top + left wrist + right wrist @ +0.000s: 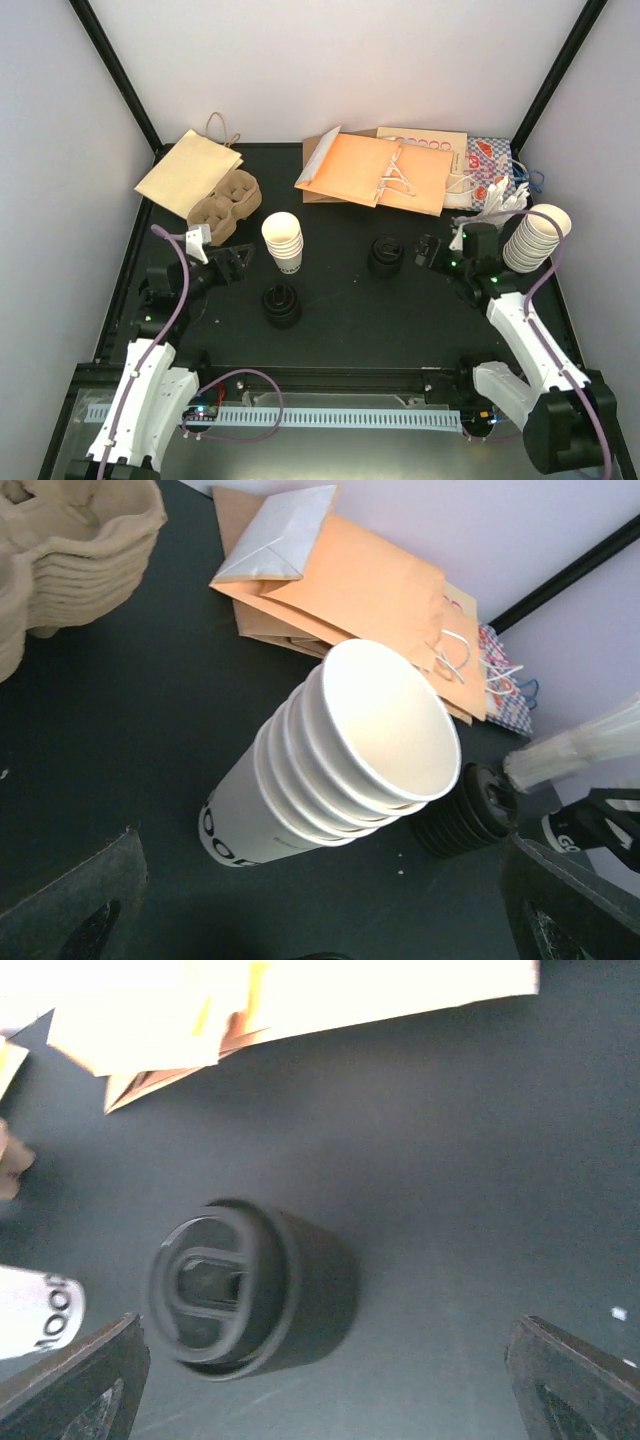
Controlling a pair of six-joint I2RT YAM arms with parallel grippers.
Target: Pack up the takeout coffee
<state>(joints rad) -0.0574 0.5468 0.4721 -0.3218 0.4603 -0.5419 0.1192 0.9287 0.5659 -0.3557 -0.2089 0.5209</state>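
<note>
No lidded takeout coffee cup shows in any view. A short stack of lidless cream cups point(283, 240) stands left of centre, and it fills the left wrist view point(340, 760). My left gripper point(235, 262) is open just left of that stack, its dark fingers point(70, 910) wide apart with nothing between them point(320, 925). Two stacks of black lids stand on the mat, one near the front point(281, 305) and one at centre point(386, 255). My right gripper point(430, 250) is open beside the centre lid stack point(250, 1290), empty point(325, 1395).
Brown pulp carrier trays point(225, 205) point(70, 550) sit at the back left beside a tan paper bag point(188, 170). Orange and printed bags point(375, 168) point(340, 580) lie along the back. A tall sleeve of cream cups point(535, 237) leans at the right.
</note>
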